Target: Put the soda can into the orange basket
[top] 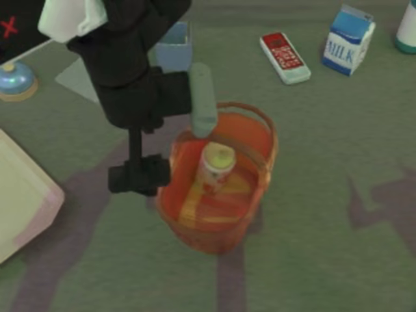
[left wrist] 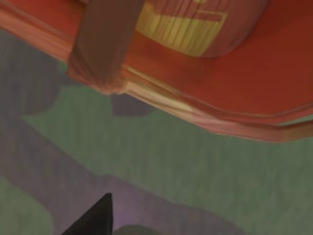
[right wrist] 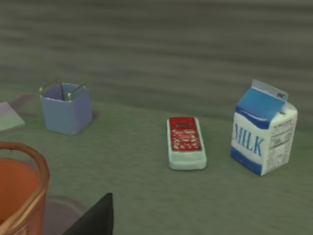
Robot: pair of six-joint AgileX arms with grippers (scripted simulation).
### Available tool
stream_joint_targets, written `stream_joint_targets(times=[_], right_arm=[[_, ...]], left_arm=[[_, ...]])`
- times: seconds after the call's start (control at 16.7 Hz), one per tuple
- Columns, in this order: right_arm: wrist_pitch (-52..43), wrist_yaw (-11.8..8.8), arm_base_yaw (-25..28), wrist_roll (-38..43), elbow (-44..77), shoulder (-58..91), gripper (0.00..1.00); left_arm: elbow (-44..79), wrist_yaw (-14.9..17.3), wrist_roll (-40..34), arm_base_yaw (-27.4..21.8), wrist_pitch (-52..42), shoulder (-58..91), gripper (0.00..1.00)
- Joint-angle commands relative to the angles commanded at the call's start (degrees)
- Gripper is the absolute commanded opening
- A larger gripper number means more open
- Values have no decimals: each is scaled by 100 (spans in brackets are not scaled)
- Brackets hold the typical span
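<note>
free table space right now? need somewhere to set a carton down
Widest bare patch: top view's right side, right of the orange basket and below the milk carton and the red-and-white phone. Another strip runs along the near edge below the basket. Crowded: the left, where the left gripper hangs beside the basket holding the soda can.

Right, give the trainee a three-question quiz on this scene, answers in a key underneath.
1. True or false: the small white soda can with the dull gold top stands upright inside the oval orange woven basket.
2. Which lies nearer the blue-and-white milk carton: A) the red-and-white phone-like handset, B) the small blue square cup?
3. Fill in: the left arm's pincer sits at the basket's ____ side in the top view.

Key: 1 true; 2 A; 3 left.
</note>
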Motion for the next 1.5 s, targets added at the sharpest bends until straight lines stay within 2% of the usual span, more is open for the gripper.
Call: stream_joint_targets(times=[0.24,0.42,0.54,0.96,1.5], right_arm=[[-782,805,-240,7,-715,-1834,100],[-1162,1193,-359,13,-1050,-2743,100],[-1301,1334,-403,16,-1170,-3068,100],[-1348,1382,-418,18,-1210,-3178,100],[-1348,1382,-418,18,-1210,-3178,100]], left_arm=[[1831,-179,871,-422,-785,1463,100],[2815,-321,1318,-619,-1083,2144,100],[3183,-389,1486,-687,-1170,2388,100],[3273,-409,1541,-683,-1168,2451,100],[2683,-416,1545,-704,-670,2369,100]])
